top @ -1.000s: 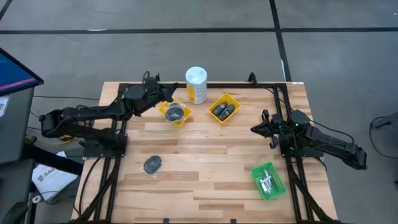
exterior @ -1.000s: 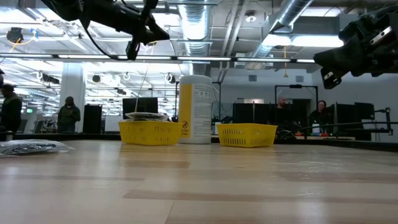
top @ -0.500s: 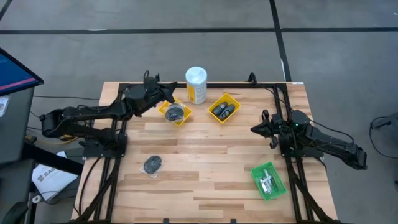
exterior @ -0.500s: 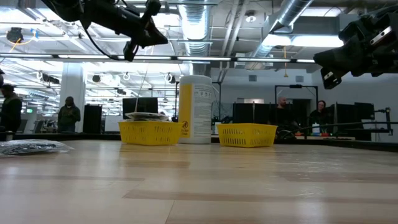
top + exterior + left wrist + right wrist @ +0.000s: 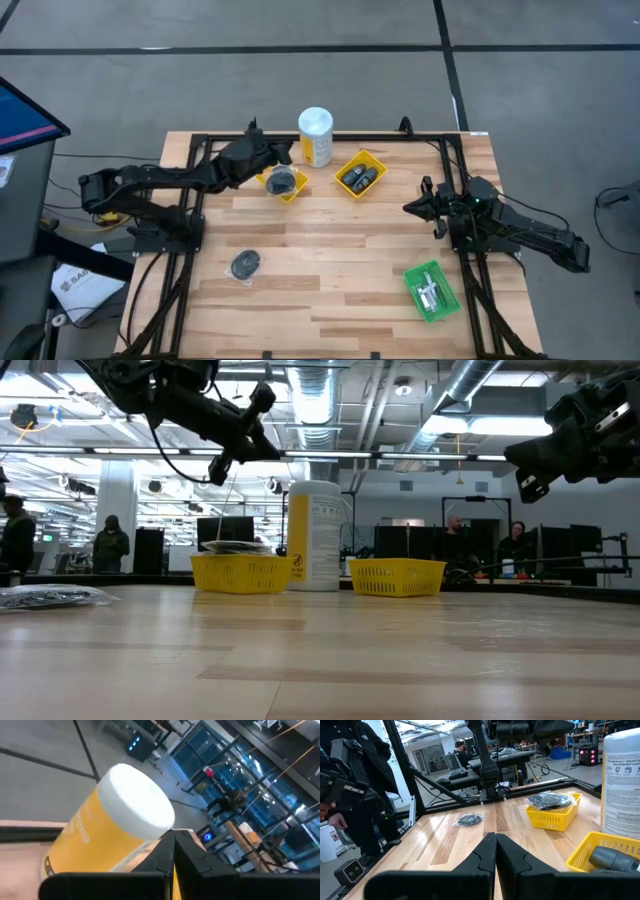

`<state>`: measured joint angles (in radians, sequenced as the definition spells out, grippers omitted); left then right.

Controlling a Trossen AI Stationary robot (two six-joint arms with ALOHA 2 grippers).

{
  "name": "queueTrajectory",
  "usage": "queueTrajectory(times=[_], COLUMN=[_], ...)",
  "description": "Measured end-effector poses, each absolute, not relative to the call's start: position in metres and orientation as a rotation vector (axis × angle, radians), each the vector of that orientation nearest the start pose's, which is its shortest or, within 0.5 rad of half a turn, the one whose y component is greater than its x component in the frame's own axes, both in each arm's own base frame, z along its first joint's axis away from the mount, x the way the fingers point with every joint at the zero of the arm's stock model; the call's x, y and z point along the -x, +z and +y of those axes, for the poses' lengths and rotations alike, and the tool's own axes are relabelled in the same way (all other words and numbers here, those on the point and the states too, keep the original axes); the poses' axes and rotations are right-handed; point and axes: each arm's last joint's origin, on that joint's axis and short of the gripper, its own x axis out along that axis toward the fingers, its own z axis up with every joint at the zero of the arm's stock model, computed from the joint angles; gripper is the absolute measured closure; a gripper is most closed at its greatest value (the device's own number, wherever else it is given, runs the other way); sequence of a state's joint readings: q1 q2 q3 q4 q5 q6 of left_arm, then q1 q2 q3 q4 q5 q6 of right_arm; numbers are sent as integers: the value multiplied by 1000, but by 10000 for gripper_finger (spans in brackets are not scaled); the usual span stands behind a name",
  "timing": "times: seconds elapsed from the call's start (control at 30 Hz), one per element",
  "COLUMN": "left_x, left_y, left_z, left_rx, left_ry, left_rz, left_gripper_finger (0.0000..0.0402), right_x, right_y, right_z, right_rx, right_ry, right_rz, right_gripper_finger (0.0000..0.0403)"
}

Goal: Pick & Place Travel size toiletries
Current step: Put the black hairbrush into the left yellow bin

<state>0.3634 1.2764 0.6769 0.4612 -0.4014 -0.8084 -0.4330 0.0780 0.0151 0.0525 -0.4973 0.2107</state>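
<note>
A dark grey disc in clear wrap (image 5: 245,264) lies flat on the wood at the table's left near part, also seen as the disc (image 5: 468,820) (image 5: 50,597). More wrapped discs (image 5: 282,181) (image 5: 549,800) lie in a yellow tray. Black oblong pieces (image 5: 359,177) (image 5: 615,859) lie in a second yellow tray. Tiny silver pieces (image 5: 430,294) sit in a green tray. My left gripper (image 5: 288,153) (image 5: 173,845) (image 5: 262,442) is shut, raised above the disc tray, beside the canister. My right gripper (image 5: 408,208) (image 5: 495,840) (image 5: 530,470) is shut, raised at the table's right side.
The tall white-capped yellow canister (image 5: 315,137) (image 5: 117,832) (image 5: 622,780) stands at the far edge between the two yellow trays (image 5: 266,176) (image 5: 377,161). The green tray (image 5: 447,281) is near the right near corner. Bare wood lies in the table's middle. People stand in the room beyond.
My left arm has lowered its gripper a little above the disc tray, with a slight shift toward the canister. My right arm has kept still. No object has moved.
</note>
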Motion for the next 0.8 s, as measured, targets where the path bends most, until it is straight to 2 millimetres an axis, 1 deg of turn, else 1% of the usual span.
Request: queueTrajectory(times=[0.17, 0.27, 0.4, 0.67, 0.8], left_x=[-252, -250, -247, -238, -242], left_y=[254, 252, 242, 218, 208], left_z=[108, 109, 110, 106, 106], left_rx=[746, 672, 584, 558, 580], left_ry=[777, 815, 873, 939, 911], left_rz=[-169, -128, 16, 295, 356], left_gripper_finger=[399, 400, 400, 400, 400], right_x=[-95, -95, -95, -95, -95], right_y=[168, 168, 168, 168, 168], right_z=[-29, -29, -29, -29, -29], right_rx=[-215, -215, -215, -215, -215], right_ry=[63, 63, 63, 63, 63], right_rz=[16, 16, 16, 16, 16], right_gripper_finger=[403, 403, 403, 403, 403])
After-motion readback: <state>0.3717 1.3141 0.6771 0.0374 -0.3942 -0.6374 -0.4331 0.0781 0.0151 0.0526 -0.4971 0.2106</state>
